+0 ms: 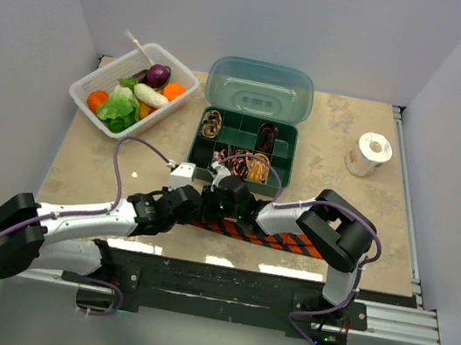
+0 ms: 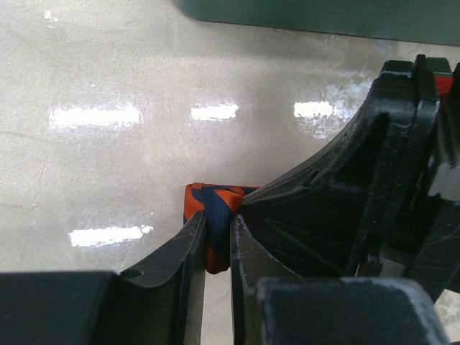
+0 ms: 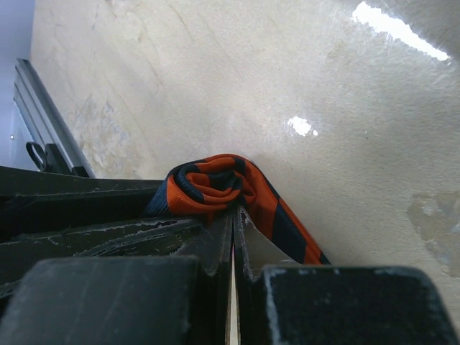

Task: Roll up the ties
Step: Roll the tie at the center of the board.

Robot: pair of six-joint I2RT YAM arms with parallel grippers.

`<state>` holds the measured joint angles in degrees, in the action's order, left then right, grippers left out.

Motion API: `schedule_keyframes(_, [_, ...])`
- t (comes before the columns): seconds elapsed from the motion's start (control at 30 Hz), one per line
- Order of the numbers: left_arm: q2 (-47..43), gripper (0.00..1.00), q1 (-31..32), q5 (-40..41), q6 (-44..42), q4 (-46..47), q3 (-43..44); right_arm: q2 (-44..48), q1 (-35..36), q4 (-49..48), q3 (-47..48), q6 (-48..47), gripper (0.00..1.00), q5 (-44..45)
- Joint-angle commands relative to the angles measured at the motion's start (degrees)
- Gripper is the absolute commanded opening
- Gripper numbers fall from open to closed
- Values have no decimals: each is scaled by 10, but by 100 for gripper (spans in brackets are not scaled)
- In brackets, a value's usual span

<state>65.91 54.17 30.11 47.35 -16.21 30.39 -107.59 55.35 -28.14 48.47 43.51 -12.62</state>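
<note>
Nearest us, our left tool (image 2: 218, 241) pinches the rolled end of the orange-and-navy striped tie (image 2: 210, 205), jaws narrowly apart. Our right tool (image 3: 234, 215) is fully closed, tips against that coil. We see the tie lying on the bench (image 1: 342, 138) near the green box (image 1: 244, 144), on its near side

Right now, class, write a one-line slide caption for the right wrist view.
Right gripper, jaws shut, touching the rolled end of the orange-and-navy striped tie on the beige table.
</note>
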Motion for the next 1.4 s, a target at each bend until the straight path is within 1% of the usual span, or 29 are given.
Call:
schedule_keyframes(0.0, [29,0,9,27,5,-18,26,-1,3,3,23,-7,0,-15])
schedule_keyframes(0.1, [46,0,16,30,12,-22,27,23,3,60,27,-30,0,17])
schedule_keyframes(0.23, [49,0,22,41,23,-26,24,52,2,108,29,-57,0,51])
schedule_keyframes(0.5, [51,0,35,50,25,-23,32,114,0,155,13,-87,0,73])
schedule_keyframes(0.73, [98,0,55,50,30,-8,48,136,-14,177,1,-102,0,92])
schedule_keyframes(0.77, [103,4,59,53,34,-8,48,136,-17,178,0,-103,0,92])
schedule_keyframes(0.8, [107,14,66,53,34,-7,49,138,-19,181,-2,-104,0,91])
schedule_keyframes(0.9, [121,26,71,50,41,-7,54,142,-24,181,-10,-103,0,94])
schedule_keyframes(1.0, [113,30,77,43,38,13,41,138,-25,181,-12,-108,0,95])
schedule_keyframes(1.07, [90,33,78,26,30,51,27,135,-25,186,-10,-112,0,95])
schedule_keyframes(1.1, [81,38,78,21,28,64,12,136,-25,184,-12,-112,0,95])
schedule_keyframes(1.2, [43,47,77,2,27,107,-20,143,-25,178,-16,-112,0,92])
schedule_keyframes(1.23, [32,48,77,-9,26,128,-27,143,-26,176,-16,-112,0,91])
schedule_keyframes(1.37, [28,49,77,-29,31,145,-43,150,-25,176,-14,-114,0,88])
